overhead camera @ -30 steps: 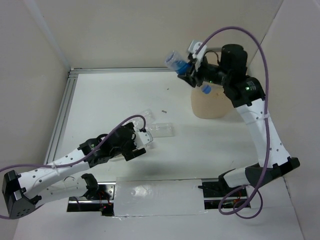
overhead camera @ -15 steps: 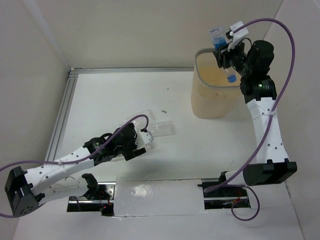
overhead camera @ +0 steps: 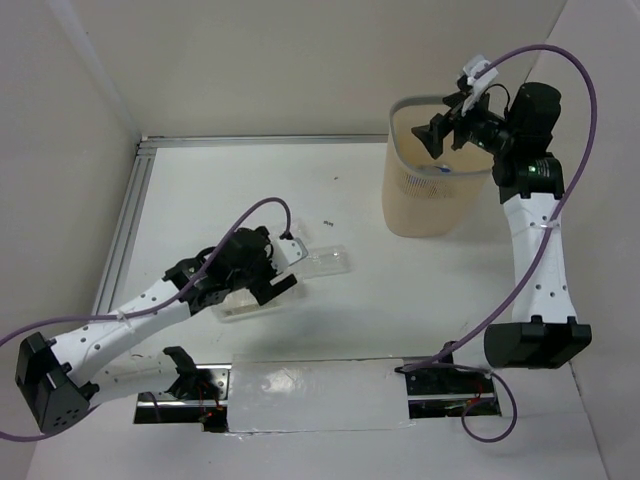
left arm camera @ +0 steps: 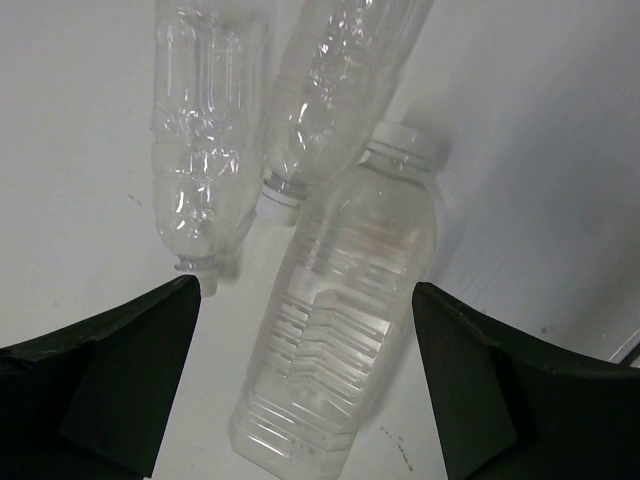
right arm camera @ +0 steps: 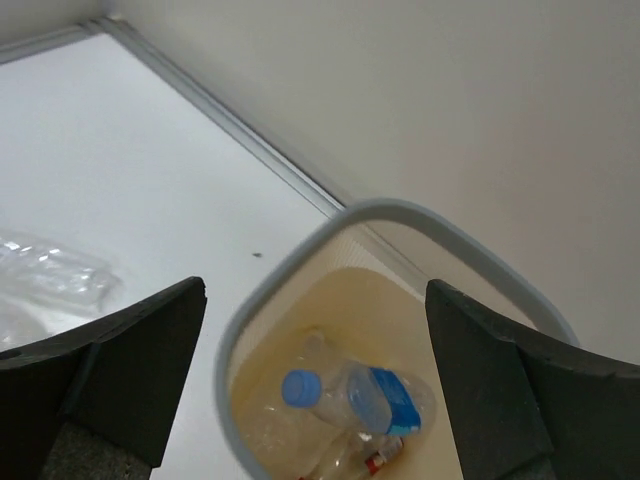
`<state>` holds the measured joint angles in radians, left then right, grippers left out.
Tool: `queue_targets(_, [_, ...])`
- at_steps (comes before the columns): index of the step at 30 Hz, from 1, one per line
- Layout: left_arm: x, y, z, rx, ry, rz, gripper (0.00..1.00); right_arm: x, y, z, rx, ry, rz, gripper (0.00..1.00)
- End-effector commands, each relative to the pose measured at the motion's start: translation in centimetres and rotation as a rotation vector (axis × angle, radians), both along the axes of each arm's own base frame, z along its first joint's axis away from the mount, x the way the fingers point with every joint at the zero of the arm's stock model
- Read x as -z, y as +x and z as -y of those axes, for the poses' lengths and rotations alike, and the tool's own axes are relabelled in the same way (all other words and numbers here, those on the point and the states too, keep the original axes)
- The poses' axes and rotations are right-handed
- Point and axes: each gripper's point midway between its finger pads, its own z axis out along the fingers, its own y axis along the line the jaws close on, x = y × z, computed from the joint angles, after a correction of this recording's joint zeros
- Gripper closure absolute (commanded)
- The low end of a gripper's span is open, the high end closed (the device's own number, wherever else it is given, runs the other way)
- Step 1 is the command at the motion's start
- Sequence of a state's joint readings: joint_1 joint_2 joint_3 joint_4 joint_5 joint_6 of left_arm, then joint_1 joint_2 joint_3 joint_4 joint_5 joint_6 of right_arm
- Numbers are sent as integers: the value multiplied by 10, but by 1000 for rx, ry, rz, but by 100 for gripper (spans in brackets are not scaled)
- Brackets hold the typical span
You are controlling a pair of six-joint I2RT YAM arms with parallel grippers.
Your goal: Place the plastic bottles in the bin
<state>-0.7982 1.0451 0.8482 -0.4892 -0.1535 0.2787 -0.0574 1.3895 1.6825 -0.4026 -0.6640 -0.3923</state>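
While the right gripper [right arm camera: 315, 340] gapes over the bin [overhead camera: 425, 210], the left gripper [left arm camera: 300, 340], spread wide above 3 bottles [left arm camera: 205, 150] on the table [left arm camera: 530, 140], should pinch the likely light, crushable squarish bottle [left arm camera: 345, 310] mid-body.

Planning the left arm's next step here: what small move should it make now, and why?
Probably lower the left hand and close it on the wide squarish bottle. That bottle lies on the table between the open fingers. The right hand is open above the bin, the blue-labelled bottle already inside, so it carries nothing.
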Motion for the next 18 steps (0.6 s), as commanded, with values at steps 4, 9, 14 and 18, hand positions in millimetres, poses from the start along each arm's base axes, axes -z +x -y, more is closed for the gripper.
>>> queue_targets(4, [-48, 23, 12, -103, -222, 2, 0, 8, -104, -73, -533, -103, 22, 8])
queue_targets(9, [-73, 47, -17, -332, -391, -35, 0, 94, -156, -137, -694, -249, -104, 11])
queue_targets(14, [-85, 63, -35, -429, -475, -76, 0, 174, -177, -148, -761, -317, -229, 12])
queue_targets(18, [-74, 72, -42, -481, -476, -112, 0, 209, -181, -170, -795, -434, -205, 9])
